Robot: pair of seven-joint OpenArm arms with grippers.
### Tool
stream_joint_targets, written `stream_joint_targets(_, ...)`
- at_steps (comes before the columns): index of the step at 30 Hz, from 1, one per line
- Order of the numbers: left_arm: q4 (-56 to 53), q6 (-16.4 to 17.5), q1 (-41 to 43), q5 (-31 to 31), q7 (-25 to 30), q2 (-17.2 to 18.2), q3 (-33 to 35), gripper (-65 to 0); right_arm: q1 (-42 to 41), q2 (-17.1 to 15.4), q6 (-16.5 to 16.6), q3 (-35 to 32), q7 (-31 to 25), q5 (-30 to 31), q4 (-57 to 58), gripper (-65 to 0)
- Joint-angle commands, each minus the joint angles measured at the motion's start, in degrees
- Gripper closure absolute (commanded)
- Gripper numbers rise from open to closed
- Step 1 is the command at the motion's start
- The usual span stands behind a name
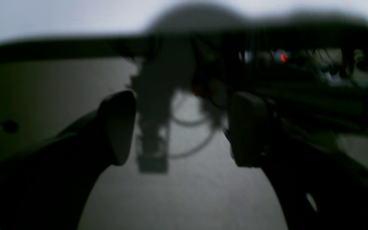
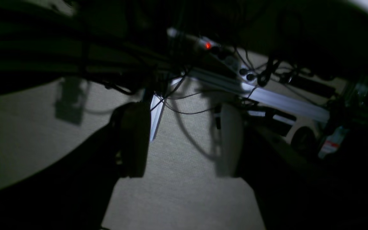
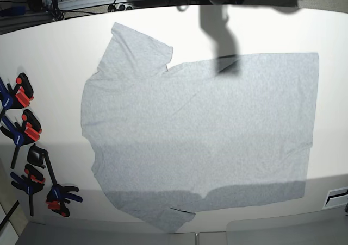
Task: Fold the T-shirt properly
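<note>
The T-shirt (image 3: 201, 131) lies spread flat on the white table (image 3: 54, 55) in the base view. Its plain grey side is up and no lettering shows. The sleeves are at the left, the hem at the right. Neither arm shows in the base view. In the left wrist view my left gripper (image 1: 184, 127) is open and empty over a dim grey surface. In the right wrist view my right gripper (image 2: 184, 143) is open and empty too. I cannot tell whether the shirt shows in the wrist views.
Several black, red and blue clamps (image 3: 24, 131) lie along the table's left edge. Cables and a power strip with a red light (image 2: 208, 45) hang beyond the right gripper. An arm's shadow (image 3: 220, 33) falls across the shirt's far edge.
</note>
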State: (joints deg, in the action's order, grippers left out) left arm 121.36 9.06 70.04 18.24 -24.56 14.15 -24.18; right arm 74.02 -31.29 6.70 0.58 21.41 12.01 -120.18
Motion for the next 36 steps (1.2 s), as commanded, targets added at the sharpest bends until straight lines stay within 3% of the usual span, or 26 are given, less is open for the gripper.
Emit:
stream_joint_targets(1,1.01,-0.33,0.28,0.28,0.52,0.35,-0.68,-42.7,0.98,-0.31,0.31,0.22,-0.79,-1.38,-2.51,-33.1)
stream_joint_targets(7,1.01,-0.28,-5.75,2.62,0.28,0.35,-0.85,-42.7,0.35,-0.31,0.28,0.22,2.45,-4.55,-10.16,-33.1)
stream_joint_targets(18,1.01,-0.24,-20.46,3.37,2.62,0.33,-0.85,-42.8,-18.32,-0.31,0.46,0.20,5.07,-4.57,-12.68,-33.1)
stream_joint_targets(20,1.01,0.00,-23.93,3.32,3.65,0.33,-0.85,-42.8,-22.77,-0.31,2.62,0.20,7.41,-5.01,-12.68,-33.1)
stream_joint_targets(22,0.98,3.02,-27.21,2.71,3.56,0.35,-0.85,-42.7,-26.62,-0.33,9.01,0.13,11.13,-6.14,-12.50,-32.9)
stream_joint_targets(25,0.96,13.46,-30.73,-1.57,3.63,1.18,-0.85,-42.7,-29.40,-1.42,16.68,0.13,13.49,-6.29,-12.37,-32.9)
stream_joint_targets(27,0.96,20.74,-32.28,-4.42,4.59,3.67,-0.83,-42.7,-30.36,-3.10,17.66,0.13,14.71,-6.56,-12.37,-32.9)
stream_joint_targets(29,0.92,25.53,-32.39,-7.98,8.61,7.50,-0.83,-42.7,-30.49,-5.01,17.84,0.09,16.96,-8.85,-12.35,-32.9)
stream_joint_targets(33,0.92,26.43,-32.11,-13.35,10.97,14.51,0.44,-42.7,-30.49,-8.00,17.81,0.09,22.82,-13.18,-11.23,-32.9)
stream_joint_targets(36,0.92,26.34,-32.11,-13.79,10.82,16.52,4.00,-42.7,-30.47,-9.38,17.84,0.04,22.99,-13.51,-8.35,-32.9)
